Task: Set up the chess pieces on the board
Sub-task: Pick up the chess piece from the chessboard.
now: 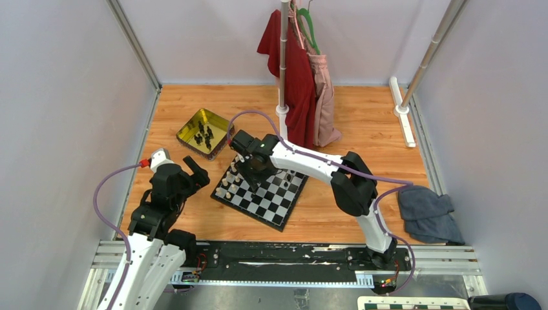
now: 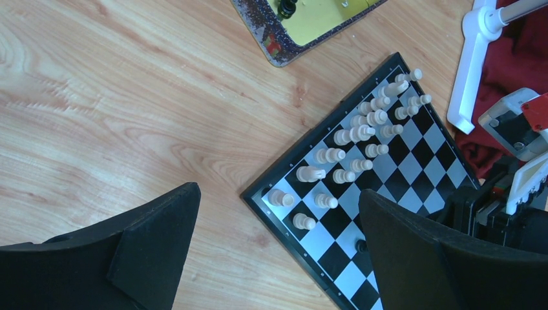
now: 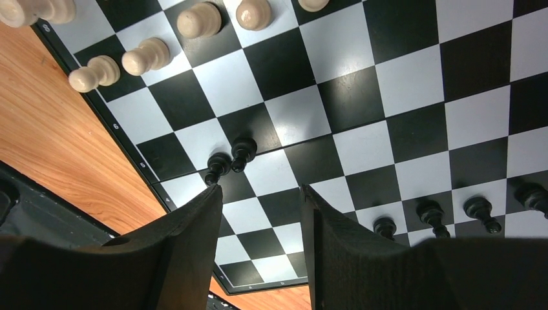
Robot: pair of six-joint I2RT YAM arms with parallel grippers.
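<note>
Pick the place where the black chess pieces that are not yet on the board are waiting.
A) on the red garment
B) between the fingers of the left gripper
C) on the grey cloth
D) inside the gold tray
D: a cluster of black chess pieces lies inside the gold tray, just beyond the far left corner of the board.

Wide open through the middle of the board (image 3: 362, 84): bare squares run between the cream-white pieces (image 2: 352, 139), packed two rows deep along one edge, and the row of black chess pieces (image 3: 481, 213) on the opposite side. Just ahead of the right gripper (image 3: 262, 192), jaws parted on nothing, two black pieces (image 3: 231, 157) stand touching each other. Beside the board, bare worktop (image 2: 129, 97) gives room up to the gold tray (image 2: 310, 26).
</note>
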